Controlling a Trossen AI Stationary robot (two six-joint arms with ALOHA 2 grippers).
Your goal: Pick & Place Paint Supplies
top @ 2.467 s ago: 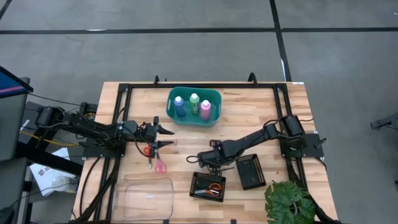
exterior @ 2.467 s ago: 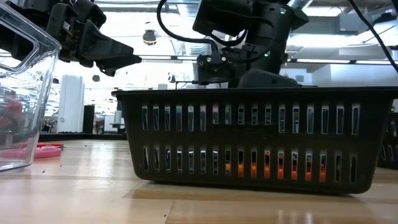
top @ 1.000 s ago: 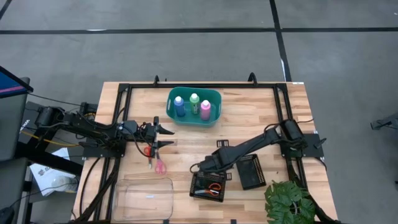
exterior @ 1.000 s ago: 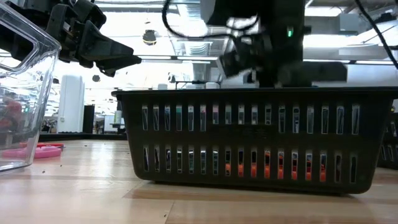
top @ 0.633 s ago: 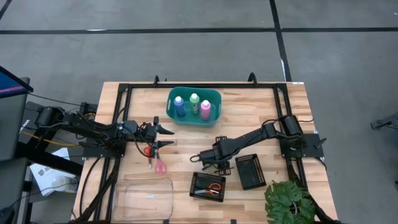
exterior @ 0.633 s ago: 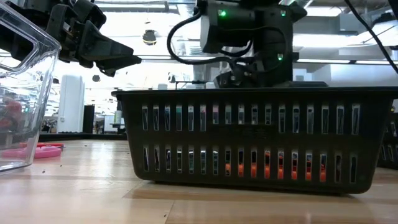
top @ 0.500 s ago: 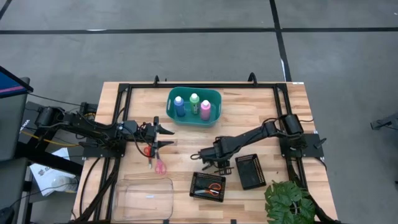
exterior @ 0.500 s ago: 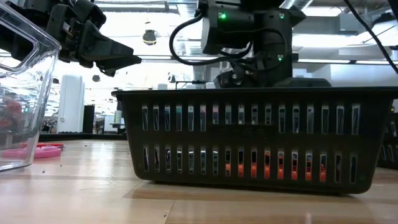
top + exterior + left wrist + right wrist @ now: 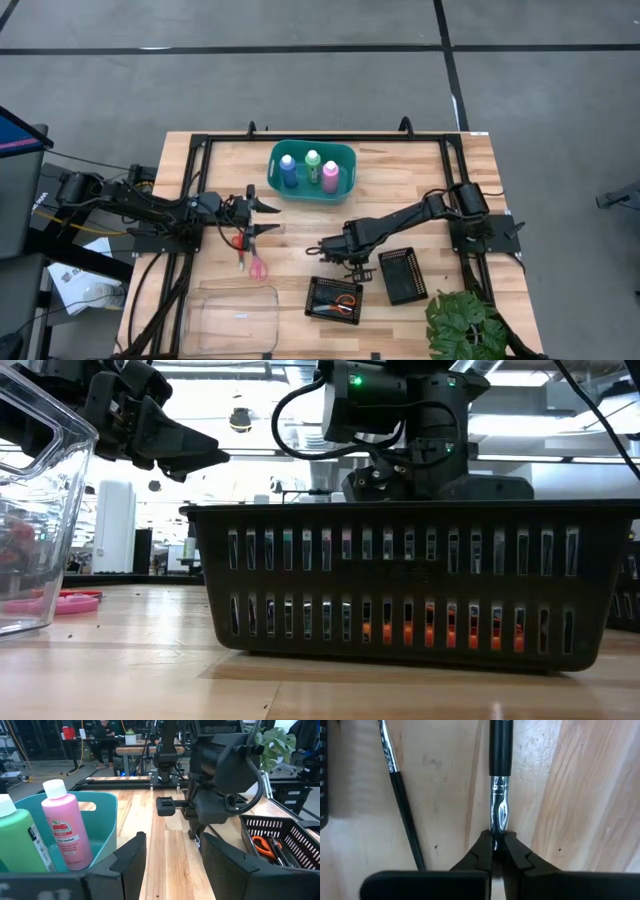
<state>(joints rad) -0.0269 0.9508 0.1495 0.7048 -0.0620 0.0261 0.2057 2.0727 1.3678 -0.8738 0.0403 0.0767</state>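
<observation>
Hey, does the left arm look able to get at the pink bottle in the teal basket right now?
Probably yes: the left gripper hangs open just beside the teal basket, and the pink bottle stands upright with nothing between them.

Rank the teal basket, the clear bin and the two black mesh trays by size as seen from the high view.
1. clear bin
2. teal basket
3. The two black mesh trays look alike; no ranking between them.
</observation>
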